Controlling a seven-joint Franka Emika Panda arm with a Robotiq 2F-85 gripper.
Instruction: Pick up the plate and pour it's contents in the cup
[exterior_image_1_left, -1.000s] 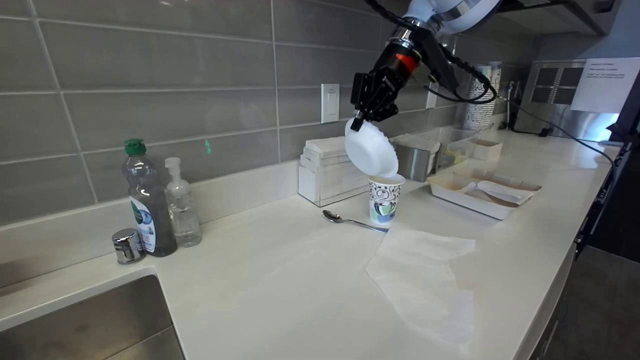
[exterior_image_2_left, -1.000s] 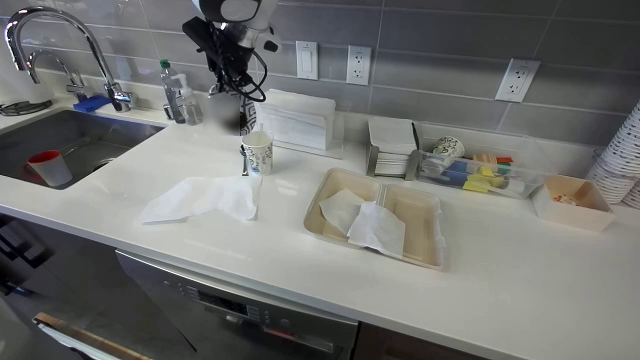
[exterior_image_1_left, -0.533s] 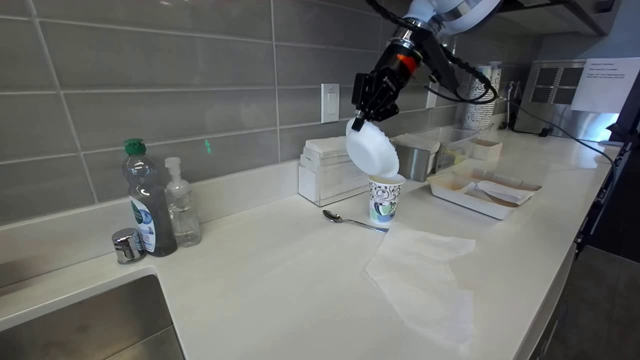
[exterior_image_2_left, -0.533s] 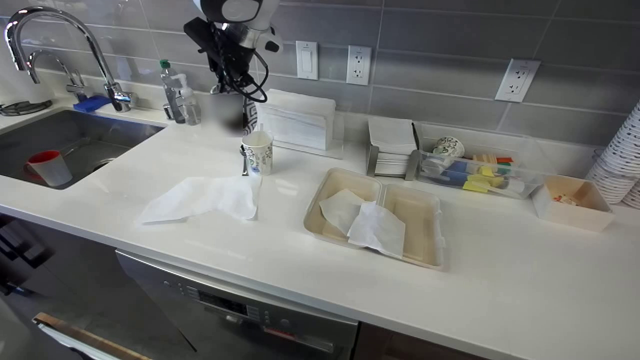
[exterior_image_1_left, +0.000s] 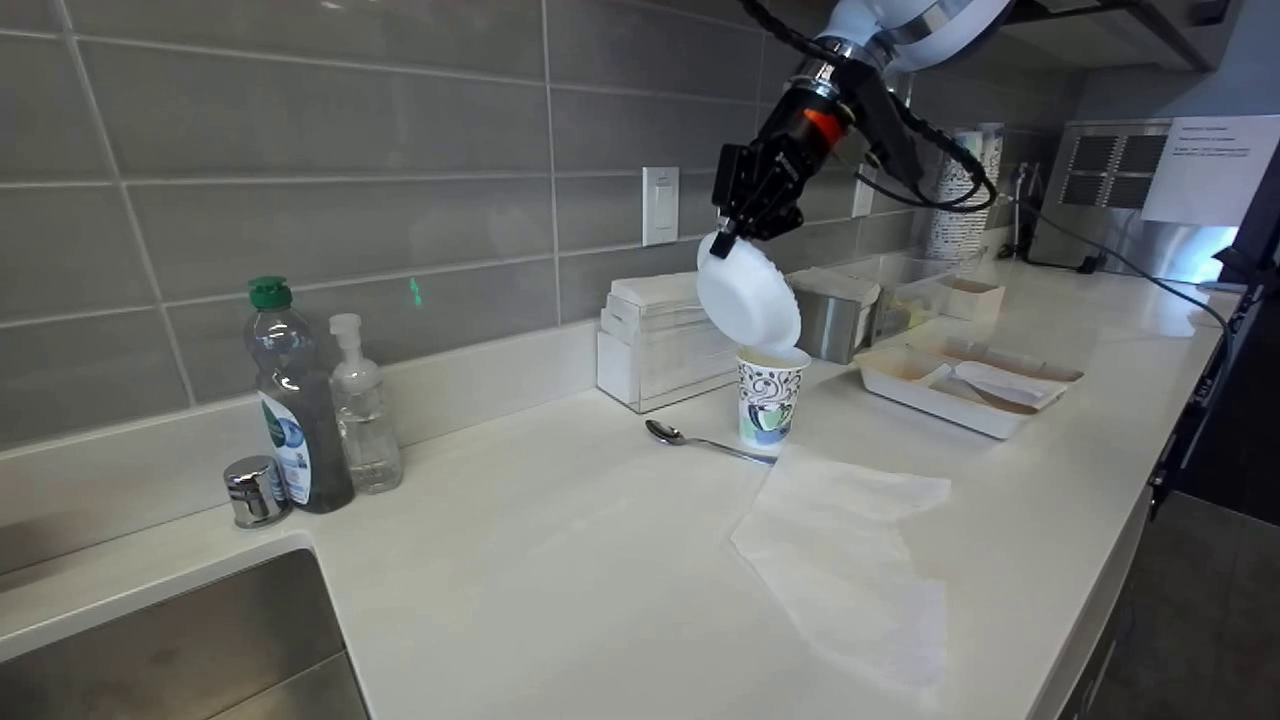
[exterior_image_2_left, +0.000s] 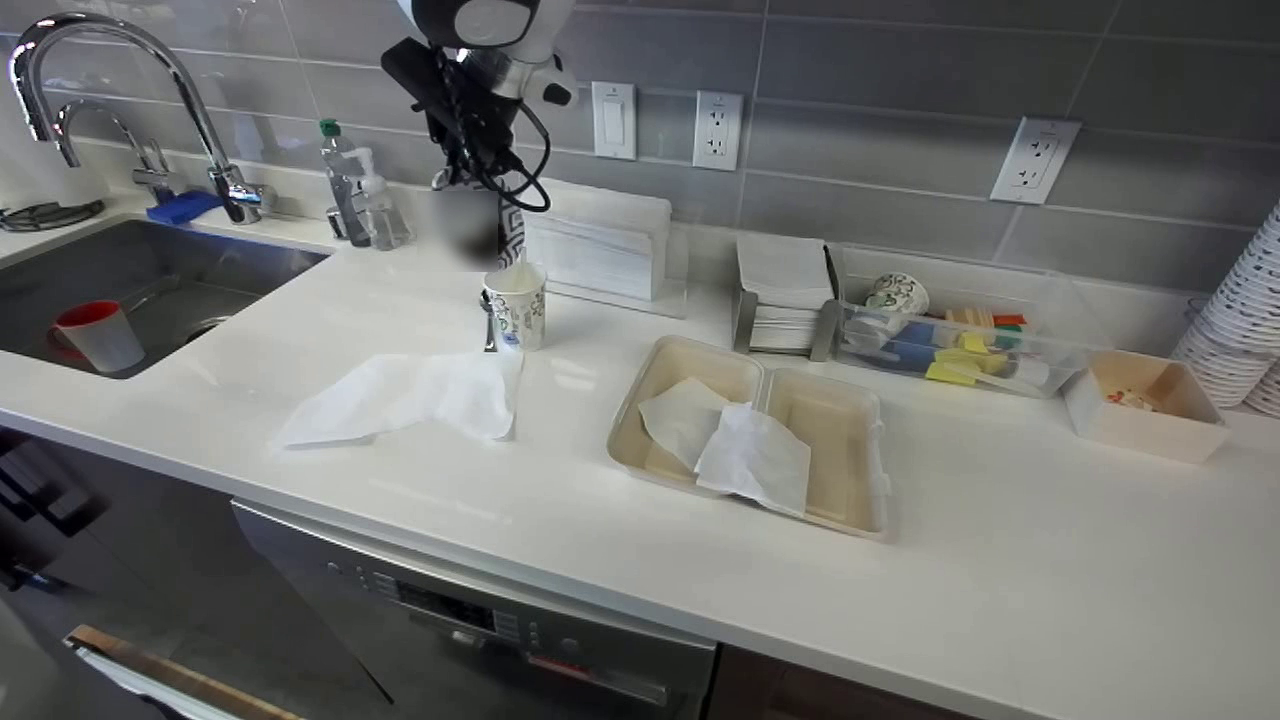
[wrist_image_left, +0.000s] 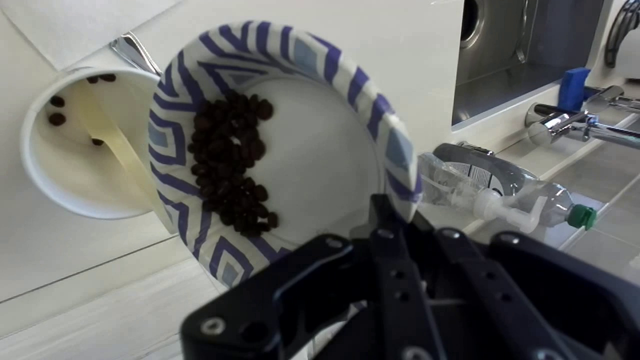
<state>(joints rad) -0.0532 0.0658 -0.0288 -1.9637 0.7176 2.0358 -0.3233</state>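
My gripper (wrist_image_left: 402, 207) is shut on the rim of the plate (wrist_image_left: 320, 150), which has a blue-and-white patterned rim. In an exterior view the plate (exterior_image_1_left: 748, 292) is steeply tilted, white underside showing, its lower edge just above the cup (exterior_image_1_left: 770, 400); the gripper (exterior_image_1_left: 722, 245) holds its upper edge. The contents, dark brown beans (wrist_image_left: 227, 160), are heaped on the plate's low side, towards the cup (wrist_image_left: 75, 202). Several beans and a tan stick (wrist_image_left: 122, 150) show inside the cup. The white patterned cup (exterior_image_2_left: 517, 310) stands upright on the counter. Part of its mouth is hidden behind the plate.
A spoon (exterior_image_1_left: 690, 440) lies beside the cup, and a paper sheet (exterior_image_1_left: 850, 550) in front. A napkin holder (exterior_image_1_left: 665, 345) stands behind. An open takeout box (exterior_image_2_left: 830, 440) lies to one side. Soap bottles (exterior_image_1_left: 300, 410) stand by the sink (exterior_image_1_left: 180, 640).
The gripper and tilted plate have shifted slightly right in both exterior views, and slightly up in the view showing the plate's underside. The cup has not moved.
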